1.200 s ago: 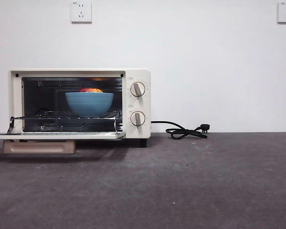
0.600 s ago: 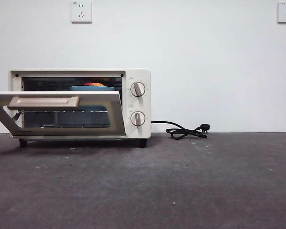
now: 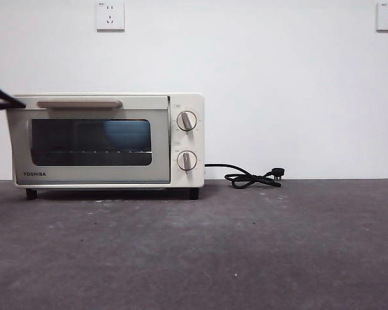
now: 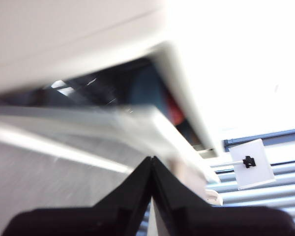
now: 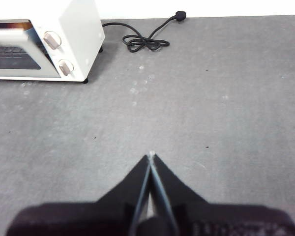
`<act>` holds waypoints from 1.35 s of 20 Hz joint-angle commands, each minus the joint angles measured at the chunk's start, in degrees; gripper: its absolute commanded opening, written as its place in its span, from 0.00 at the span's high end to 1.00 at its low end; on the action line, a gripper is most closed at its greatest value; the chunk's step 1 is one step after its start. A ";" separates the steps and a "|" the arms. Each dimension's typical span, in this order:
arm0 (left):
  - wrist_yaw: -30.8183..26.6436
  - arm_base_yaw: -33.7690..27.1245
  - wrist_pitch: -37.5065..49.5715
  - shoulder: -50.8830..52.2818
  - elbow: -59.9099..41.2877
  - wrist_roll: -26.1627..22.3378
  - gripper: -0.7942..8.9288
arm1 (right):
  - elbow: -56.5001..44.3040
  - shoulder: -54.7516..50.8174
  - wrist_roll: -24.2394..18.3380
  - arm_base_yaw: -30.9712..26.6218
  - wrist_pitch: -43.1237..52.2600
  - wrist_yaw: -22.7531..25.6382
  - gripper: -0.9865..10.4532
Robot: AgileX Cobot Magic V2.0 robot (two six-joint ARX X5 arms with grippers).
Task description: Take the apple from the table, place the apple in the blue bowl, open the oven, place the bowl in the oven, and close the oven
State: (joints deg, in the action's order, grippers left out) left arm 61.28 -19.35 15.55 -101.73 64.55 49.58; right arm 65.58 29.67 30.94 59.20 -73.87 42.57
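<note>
The cream oven (image 3: 107, 139) stands at the left on the table (image 3: 246, 245), its dark glass door nearly closed, still a little open at the top, and the beige handle (image 3: 79, 103) at the top. Through the glass the blue bowl (image 3: 126, 135) shows faintly. My left gripper (image 3: 1, 102) is a black tip at the door's upper left corner, shut and empty. The blurred left wrist view shows the door edge close up, with the blue bowl (image 4: 145, 88) and a red patch of the apple (image 4: 174, 110) behind it. My right gripper (image 5: 151, 156) hangs shut over bare table, far from the oven (image 5: 73, 34).
A coiled black cord (image 3: 252, 177) with its plug lies on the table right of the oven, near the wall. Two wall sockets (image 3: 110, 15) sit high on the white wall. Two round knobs (image 3: 187, 121) are on the oven's right panel.
The oven door swung up from flat open, through half raised, to nearly closed, still a little open at the top. The left gripper's tip now shows at the door's top left corner.
</note>
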 commanded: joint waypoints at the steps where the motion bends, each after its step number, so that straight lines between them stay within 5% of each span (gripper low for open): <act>1: 1.03 1.01 -0.07 0.24 2.01 1.22 0.93 | -0.35 0.11 0.61 0.00 0.04 2.16 0.92; 7: 3.87 5.09 -4.74 2.25 3.63 -0.44 0.93 | -0.35 0.11 0.63 0.00 -0.96 8.22 0.91; 12: 0.96 9.60 -21.99 10.01 3.63 -17.59 0.92 | -0.31 0.11 0.59 0.00 -1.25 8.68 0.91; 20: -17.81 14.43 -50.05 24.72 3.63 -45.11 0.92 | -0.28 0.11 0.59 0.00 -1.31 8.68 0.91; 23: -25.77 15.93 -56.83 30.53 3.63 -51.23 0.92 | -0.28 0.11 0.59 0.00 -1.38 8.68 0.91; 27: -30.64 16.63 -61.26 38.14 3.63 -53.51 0.92 | -0.28 0.11 0.59 0.00 -1.44 8.68 0.91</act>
State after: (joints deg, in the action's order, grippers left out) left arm 31.18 -2.83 -45.67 -64.77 68.27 -0.27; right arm 65.56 29.67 31.07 59.20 -75.40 51.03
